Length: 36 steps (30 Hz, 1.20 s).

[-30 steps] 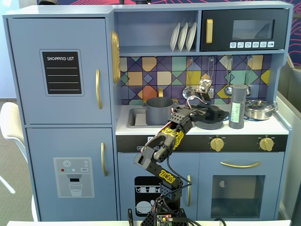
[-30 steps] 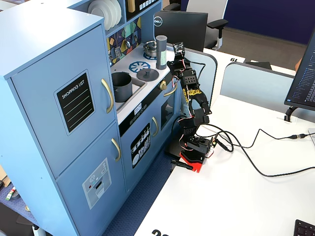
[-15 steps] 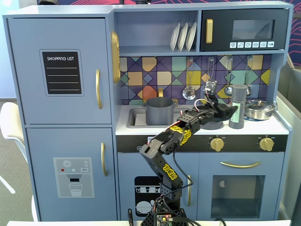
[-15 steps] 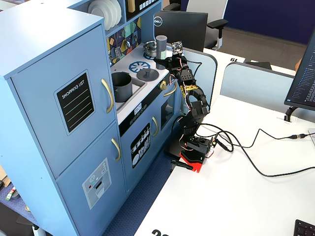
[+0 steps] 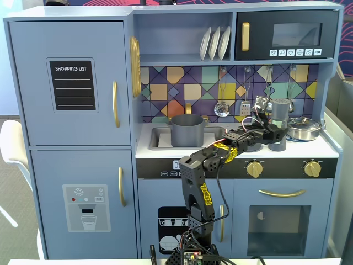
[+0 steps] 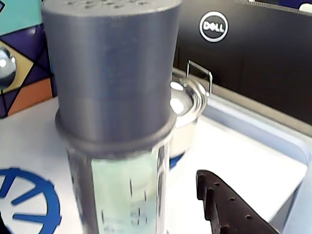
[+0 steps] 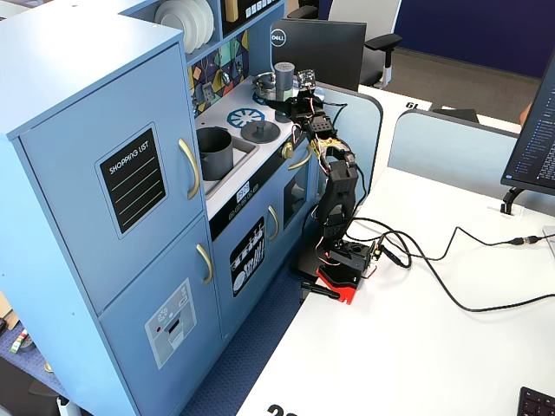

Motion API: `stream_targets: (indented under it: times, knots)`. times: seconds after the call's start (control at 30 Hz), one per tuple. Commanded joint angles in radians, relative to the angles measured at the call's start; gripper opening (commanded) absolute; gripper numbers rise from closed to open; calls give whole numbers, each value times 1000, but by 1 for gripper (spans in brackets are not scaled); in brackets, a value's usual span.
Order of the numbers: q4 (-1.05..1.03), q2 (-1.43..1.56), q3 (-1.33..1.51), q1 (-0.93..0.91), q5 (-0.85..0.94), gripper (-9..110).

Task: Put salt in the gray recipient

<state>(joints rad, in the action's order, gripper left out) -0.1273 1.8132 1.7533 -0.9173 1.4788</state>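
Reaching in on the tall slim gray salt shaker with the pale green label (image 6: 117, 141), we've got our gripper (image 5: 274, 134) open, fingers not pinched yet. Shaker stands upright dead ahead between them, with the matte gray two-handled pot (image 5: 186, 130) well off to the gripper's left in the front fixed view.

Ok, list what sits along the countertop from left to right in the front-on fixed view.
gray pot in the sink → flat gray lid → salt shaker with the tool at it → shiny silver pan.
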Motion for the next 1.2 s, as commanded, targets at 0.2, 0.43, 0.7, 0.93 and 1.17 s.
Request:
stream_targets:
  times: [0.2,0.43,0.7,0.93,1.17]
  knots:
    - [138,-147,-199,12,26,56]
    - [143,-245,-319,26,41,53]
    - [143,-310,-390,51,41,51]
    - [124,-336,-422,74,127,9]
    - [178,-307,-436,78,91,0]
